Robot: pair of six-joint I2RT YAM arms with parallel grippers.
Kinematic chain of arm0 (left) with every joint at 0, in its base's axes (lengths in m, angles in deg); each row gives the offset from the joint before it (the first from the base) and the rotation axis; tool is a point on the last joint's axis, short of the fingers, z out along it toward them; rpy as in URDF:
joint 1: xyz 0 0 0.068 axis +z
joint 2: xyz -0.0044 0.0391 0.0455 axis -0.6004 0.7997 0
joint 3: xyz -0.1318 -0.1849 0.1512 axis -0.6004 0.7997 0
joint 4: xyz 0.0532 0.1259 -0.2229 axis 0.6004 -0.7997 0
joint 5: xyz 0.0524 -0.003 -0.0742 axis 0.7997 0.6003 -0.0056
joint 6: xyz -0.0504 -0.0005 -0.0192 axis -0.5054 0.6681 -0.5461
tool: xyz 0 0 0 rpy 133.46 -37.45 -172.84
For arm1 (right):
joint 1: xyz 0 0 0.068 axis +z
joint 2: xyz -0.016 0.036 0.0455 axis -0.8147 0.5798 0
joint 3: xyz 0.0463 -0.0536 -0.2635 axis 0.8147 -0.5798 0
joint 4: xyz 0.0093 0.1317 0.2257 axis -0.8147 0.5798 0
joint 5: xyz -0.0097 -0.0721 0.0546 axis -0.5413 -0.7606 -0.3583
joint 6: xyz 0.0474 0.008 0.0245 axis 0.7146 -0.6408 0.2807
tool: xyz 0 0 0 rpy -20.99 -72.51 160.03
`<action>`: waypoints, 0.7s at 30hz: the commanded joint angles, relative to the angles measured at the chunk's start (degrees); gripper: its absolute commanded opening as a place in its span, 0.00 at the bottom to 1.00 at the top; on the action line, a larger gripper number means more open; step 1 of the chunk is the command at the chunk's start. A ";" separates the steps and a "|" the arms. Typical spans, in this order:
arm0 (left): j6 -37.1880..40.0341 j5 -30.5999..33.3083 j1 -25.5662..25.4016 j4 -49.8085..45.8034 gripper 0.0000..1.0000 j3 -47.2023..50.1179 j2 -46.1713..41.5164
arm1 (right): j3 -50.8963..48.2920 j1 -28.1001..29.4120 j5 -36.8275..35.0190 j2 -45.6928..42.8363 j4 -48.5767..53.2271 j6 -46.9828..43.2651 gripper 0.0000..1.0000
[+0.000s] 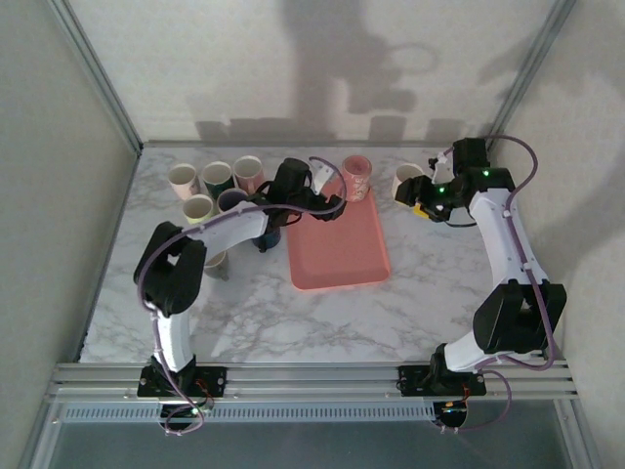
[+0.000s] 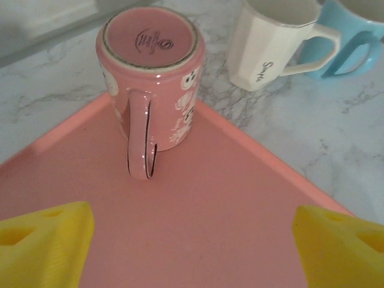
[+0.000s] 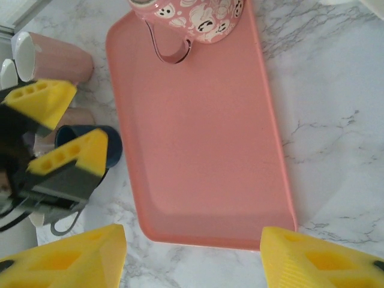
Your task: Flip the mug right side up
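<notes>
1. Your pink mug (image 2: 150,78) stands upside down, base up, at the far corner of the pink tray (image 2: 228,228).
2. Your left gripper (image 2: 193,240) hangs over the tray, near the mug's handle, jaws spread wide and empty.
3. Your right gripper (image 3: 192,252) is spread too, grasping nothing.

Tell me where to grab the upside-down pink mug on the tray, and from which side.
Probably its side walls, coming level across the tray with the left gripper. The pink mug stands rim-down, its handle facing that gripper, so its jaws can straddle the handle and squeeze the body.
</notes>
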 commanded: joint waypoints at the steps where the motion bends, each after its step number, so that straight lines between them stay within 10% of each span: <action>1: 0.53 -1.78 1.77 -2.82 0.86 -4.95 4.18 | -1.22 -0.08 2.32 0.41 -1.77 1.10 0.62; 21: 4.12 -0.92 2.72 -5.12 0.79 -21.75 21.51 | -3.38 -0.20 5.28 2.53 -5.13 2.17 0.62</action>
